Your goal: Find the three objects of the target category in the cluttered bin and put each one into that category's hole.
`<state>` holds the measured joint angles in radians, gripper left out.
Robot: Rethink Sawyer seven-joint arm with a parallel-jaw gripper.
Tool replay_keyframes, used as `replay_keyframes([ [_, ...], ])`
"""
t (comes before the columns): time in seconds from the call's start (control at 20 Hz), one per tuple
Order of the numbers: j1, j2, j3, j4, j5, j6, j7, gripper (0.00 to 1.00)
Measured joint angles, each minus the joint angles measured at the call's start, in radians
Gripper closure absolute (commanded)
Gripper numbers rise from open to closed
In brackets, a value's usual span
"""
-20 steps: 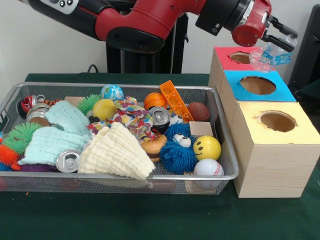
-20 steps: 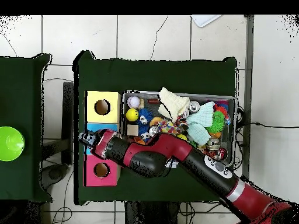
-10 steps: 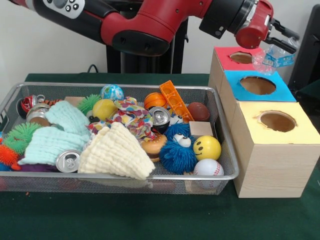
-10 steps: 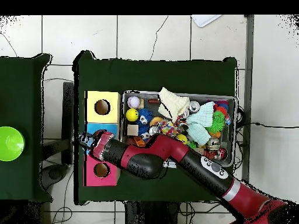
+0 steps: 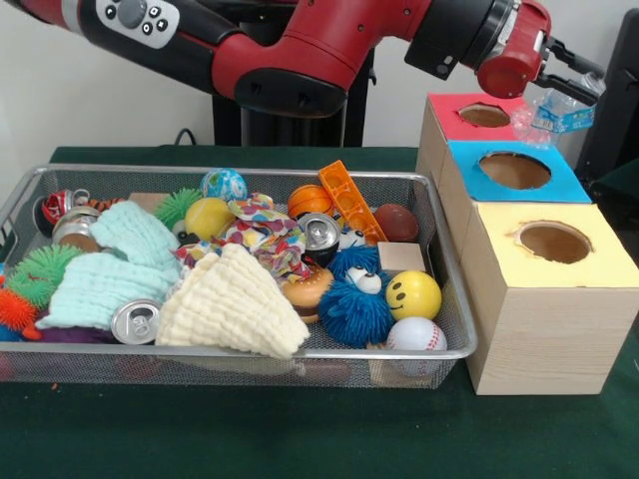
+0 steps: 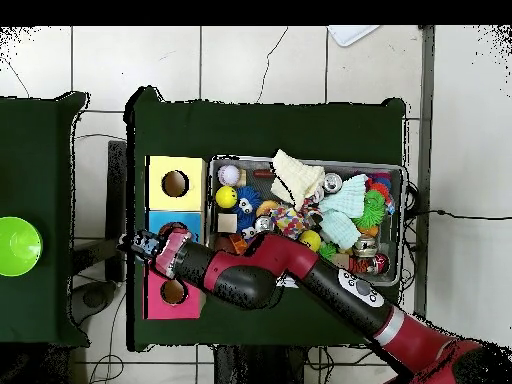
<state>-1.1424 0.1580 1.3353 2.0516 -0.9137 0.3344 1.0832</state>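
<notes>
Hand: the hand [image 5: 571, 88] grips a crushed water bottle [image 5: 557, 112].
Bottle position: just past the red box hole [image 5: 485, 115], toward the surface's edge.
Bin: mesh bin [image 5: 451, 299] well apart.

The wire tray [image 5: 439, 261] runs off the left edge of the front view, so its left end wall is cut off, along with the outer parts of the orange spiky toy [image 5: 12, 307] and the green spiky ball [image 5: 40, 271] there. A purple thing [image 5: 70, 334] lies mostly buried under the pale green cloth [image 5: 95, 287] at lower left. The arm [image 5: 300, 45] leaves the frame at the top. In the overhead view, the arm [image 6: 250, 280] covers the near side of the tray [image 6: 392, 168] and much of the pink box [image 6: 160, 305], whose hole [image 6: 172, 291] shows only partly. The gripper [image 6: 140, 243] there is too small to read.
</notes>
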Motion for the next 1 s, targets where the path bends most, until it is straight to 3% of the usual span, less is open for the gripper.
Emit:
replay_keyframes([
  [0.3,-0.015,0.029,0.0,0.0,-0.001,0.0,-0.022,1.0],
  [1.0,-0.05,0.067,-0.021,-0.006,-0.004,0.0,-0.201,1.0],
])
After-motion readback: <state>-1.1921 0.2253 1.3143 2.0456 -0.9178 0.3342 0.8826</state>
